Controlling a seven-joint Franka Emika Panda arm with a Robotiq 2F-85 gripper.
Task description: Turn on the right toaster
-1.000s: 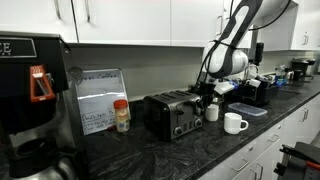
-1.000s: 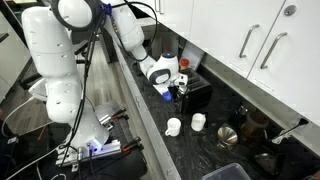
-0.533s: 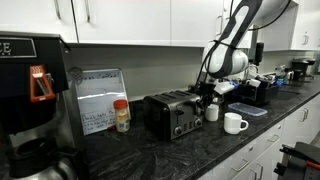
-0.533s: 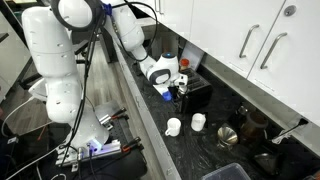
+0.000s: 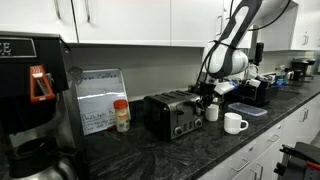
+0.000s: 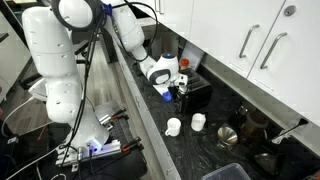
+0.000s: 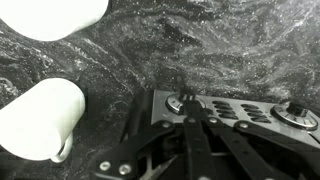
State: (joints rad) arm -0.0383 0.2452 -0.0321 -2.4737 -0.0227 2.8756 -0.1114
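Note:
The right toaster (image 5: 174, 115) stands on the dark marble counter, chrome face to the front, black top. It also shows in the other exterior view (image 6: 194, 92). My gripper (image 5: 203, 98) hangs at the toaster's end nearest the mugs, also seen from the far side (image 6: 179, 90). In the wrist view the gripper (image 7: 187, 98) is shut, its two fingers pressed together into one point. The tip is above a round knob on the toaster's chrome face (image 7: 240, 112), beside rows of dark buttons. Whether the tip touches the toaster's lever I cannot tell.
Two white mugs (image 5: 235, 123) (image 5: 212, 112) stand next to the toaster; they show in the wrist view (image 7: 40, 118) (image 7: 50, 15). A spice jar (image 5: 121, 115), a sign holder (image 5: 100, 98), a tall coffee machine (image 5: 30, 100) and a low black appliance (image 5: 255, 92) stand on the counter.

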